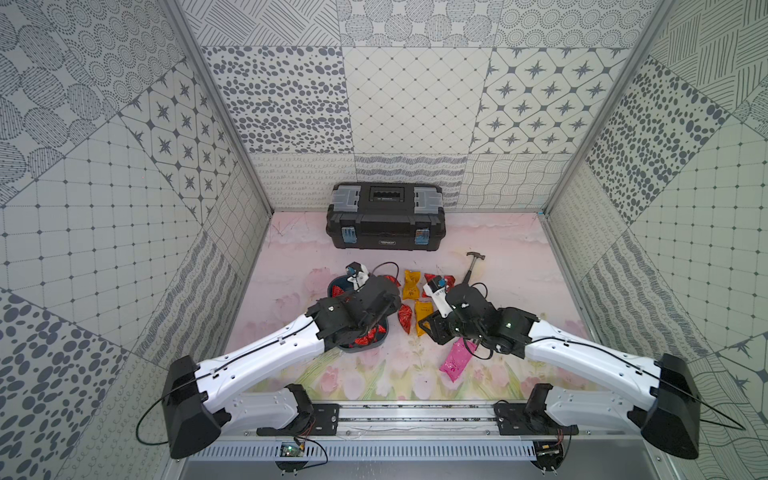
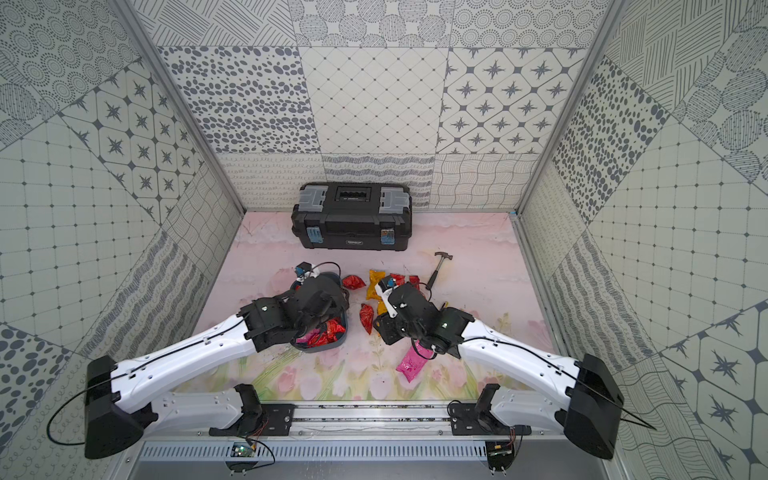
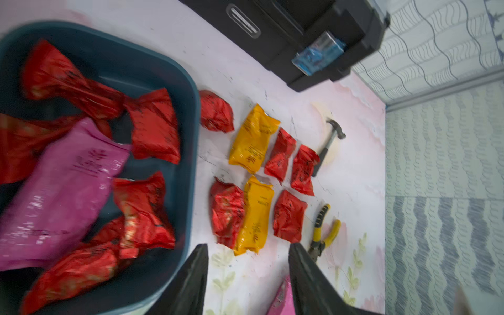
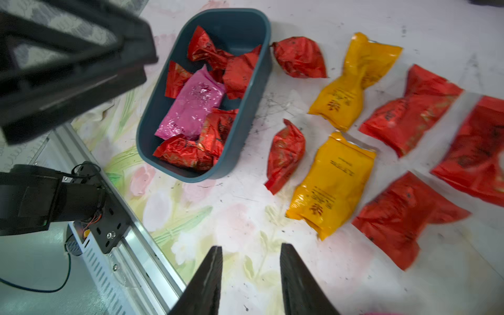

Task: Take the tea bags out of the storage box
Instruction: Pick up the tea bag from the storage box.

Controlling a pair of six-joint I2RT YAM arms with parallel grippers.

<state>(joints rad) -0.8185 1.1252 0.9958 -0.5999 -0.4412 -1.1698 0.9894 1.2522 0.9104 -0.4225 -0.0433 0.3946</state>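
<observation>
left gripper (image 3: 248,275) spread, empty | pink sachet (image 3: 60,191) left of frame in storage box (image 3: 188,141), long axis diagonal | right gripper (image 4: 251,278) spread, empty, farther | we favour right arm

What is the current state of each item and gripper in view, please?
storage box: upright, lidless, holding sachets.
pink tea bag: in box.
yellow tea bags: out, on table.
toolbox: closed.
left gripper: open, empty.
right gripper: open, empty.

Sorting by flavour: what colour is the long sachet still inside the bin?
Pink sachet, clearest in the right wrist view.
</observation>
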